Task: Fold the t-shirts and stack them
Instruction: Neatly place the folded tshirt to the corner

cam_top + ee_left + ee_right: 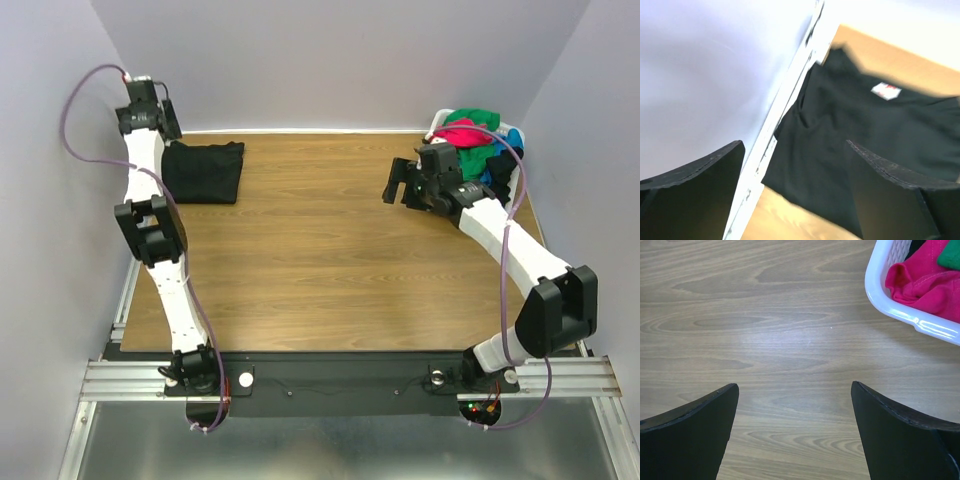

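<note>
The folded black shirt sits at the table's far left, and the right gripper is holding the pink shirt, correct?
No. The right wrist view shows the right gripper open and empty over the table; the pink shirt lies in the basket. Rest stands.

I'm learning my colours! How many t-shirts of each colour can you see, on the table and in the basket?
black folded fabric t-shirt, on the wooden table: 1
pink-red fabric t-shirt, in the white slatted plastic basket: 1
green fabric t-shirt, in the basket: 1
black fabric t-shirt, in the basket: 1
blue fabric t-shirt, in the basket: 1
Total: 5 showing; more may hide underneath in the basket.
</note>
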`<state>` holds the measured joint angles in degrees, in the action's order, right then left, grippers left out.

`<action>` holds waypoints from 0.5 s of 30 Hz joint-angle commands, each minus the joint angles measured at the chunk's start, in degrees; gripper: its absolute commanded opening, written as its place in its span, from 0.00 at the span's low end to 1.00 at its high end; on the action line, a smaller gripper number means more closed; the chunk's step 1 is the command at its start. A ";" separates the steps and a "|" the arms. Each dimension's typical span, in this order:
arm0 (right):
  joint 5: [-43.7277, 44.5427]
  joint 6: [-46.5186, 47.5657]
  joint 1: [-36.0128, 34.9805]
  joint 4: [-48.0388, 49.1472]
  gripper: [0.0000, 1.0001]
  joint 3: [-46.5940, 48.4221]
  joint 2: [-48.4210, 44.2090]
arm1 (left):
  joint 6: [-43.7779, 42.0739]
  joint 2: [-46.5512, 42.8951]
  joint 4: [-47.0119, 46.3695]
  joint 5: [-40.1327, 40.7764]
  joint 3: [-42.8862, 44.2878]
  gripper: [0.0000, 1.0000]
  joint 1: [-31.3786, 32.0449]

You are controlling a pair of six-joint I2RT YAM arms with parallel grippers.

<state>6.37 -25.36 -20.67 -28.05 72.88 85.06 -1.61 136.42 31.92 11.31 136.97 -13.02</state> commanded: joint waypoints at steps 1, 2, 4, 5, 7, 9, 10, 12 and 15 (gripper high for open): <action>-0.92 -0.82 0.10 1.69 1.00 0.25 -2.96 | 3.97 -16.34 0.68 -1.11 -1.42 0.94 2.90; -0.84 -1.00 0.10 1.69 1.00 -0.10 -3.40 | 4.76 -18.45 0.69 -2.16 -3.61 0.96 4.13; -0.39 -1.44 0.10 1.69 1.00 -1.68 -4.72 | 8.01 -25.83 -0.45 -7.08 -12.74 0.96 5.36; -1.35 -1.27 0.10 1.77 1.00 -2.30 -5.25 | 9.41 -31.34 -1.15 -7.44 -16.26 0.96 7.37; -1.71 -1.79 0.01 1.77 1.00 -4.58 -6.74 | 14.77 -36.81 -4.75 -3.51 -27.77 0.97 10.54; -1.54 -2.76 0.01 1.69 1.00 -6.77 -8.05 | 18.63 -44.18 -7.38 -1.04 -37.06 0.97 16.49; -1.36 -3.28 0.01 1.69 1.00 -6.79 -8.59 | 18.66 -46.48 -8.10 -0.51 -40.17 0.97 18.36; -1.01 -4.34 0.01 1.77 1.00 -9.50 -9.82 | 22.43 -53.41 -10.98 0.11 -50.24 0.97 24.14; 0.13 -5.83 -0.08 1.77 1.00 -13.46 -12.45 | 27.09 -62.55 -15.47 3.27 -60.73 0.98 29.26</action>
<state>5.45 -28.69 -20.67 -27.92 62.43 76.16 17.45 80.64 21.63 10.39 85.95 12.45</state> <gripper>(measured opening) 0.998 0.976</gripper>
